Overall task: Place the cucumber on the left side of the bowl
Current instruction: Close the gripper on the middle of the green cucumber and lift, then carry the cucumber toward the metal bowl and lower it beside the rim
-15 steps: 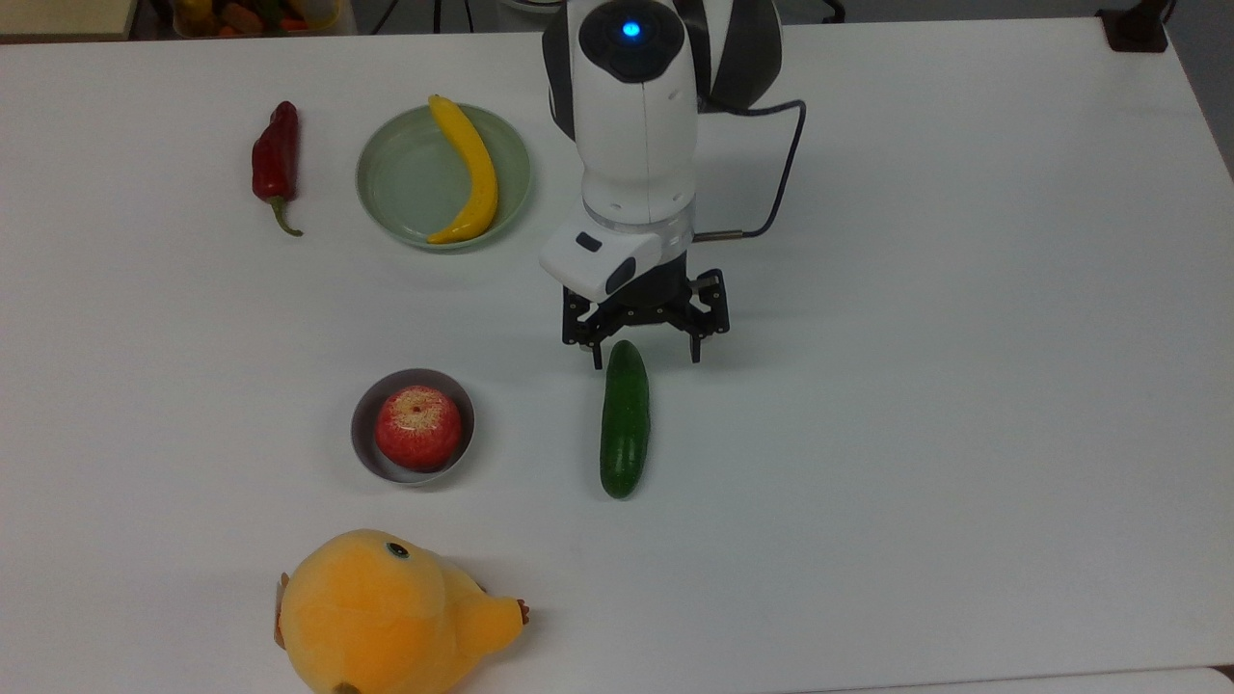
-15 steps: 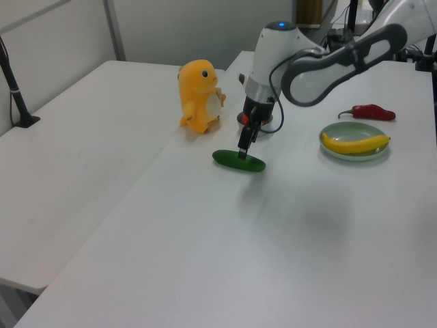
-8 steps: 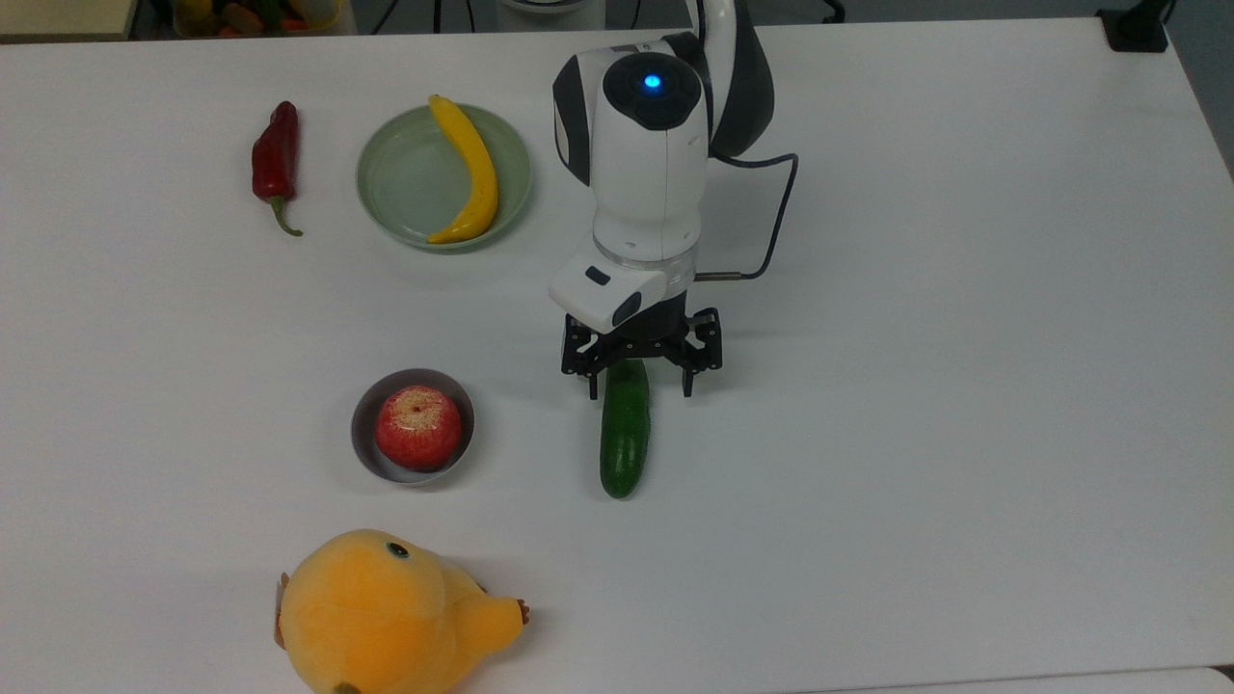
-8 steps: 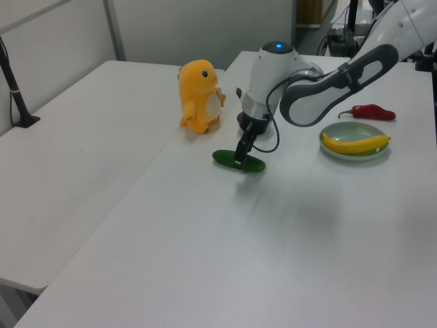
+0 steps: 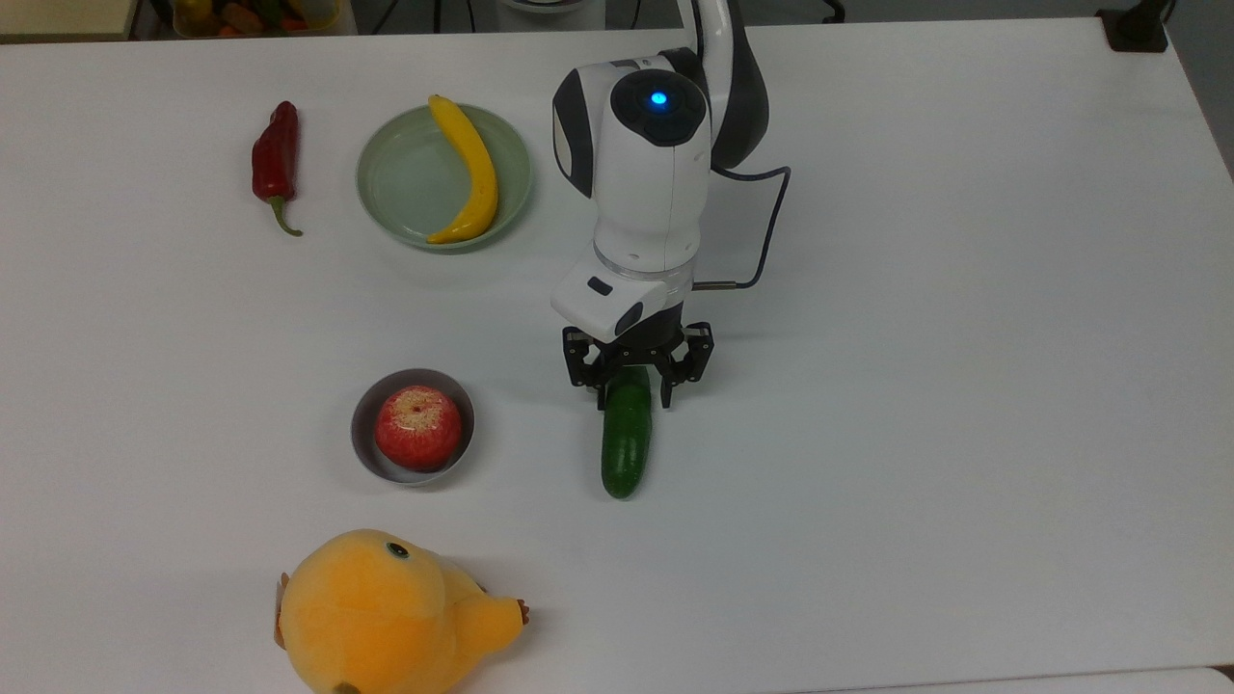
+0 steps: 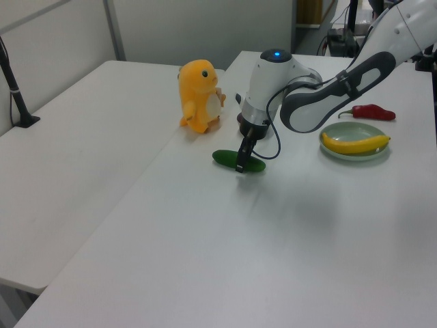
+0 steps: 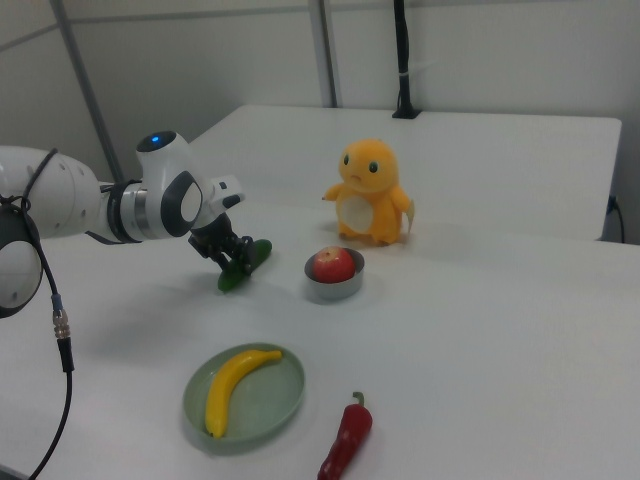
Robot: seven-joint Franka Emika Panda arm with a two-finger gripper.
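The dark green cucumber (image 5: 627, 448) lies flat on the white table, to the top view's right of the small grey bowl (image 5: 362, 424), which holds a red apple (image 5: 417, 427). My gripper (image 5: 631, 395) is low over the cucumber's far end, open, with one finger on each side of it and only narrow gaps left. In the left view the gripper (image 6: 240, 166) stands on the cucumber (image 6: 224, 158) near its middle. From the right view, the gripper (image 7: 232, 264) and cucumber (image 7: 259, 250) sit left of the bowl (image 7: 335, 290).
An orange plush toy (image 5: 386, 612) sits near the table's front edge, below the bowl in the top view. A pale green dish (image 5: 395, 183) with a banana (image 5: 468, 169) and a dark red chili (image 5: 275, 159) lie at the back left.
The arm moved toward the cucumber and lower, bringing the fingers from behind its end to astride it. The fingers have drawn closer together. The cucumber has not moved.
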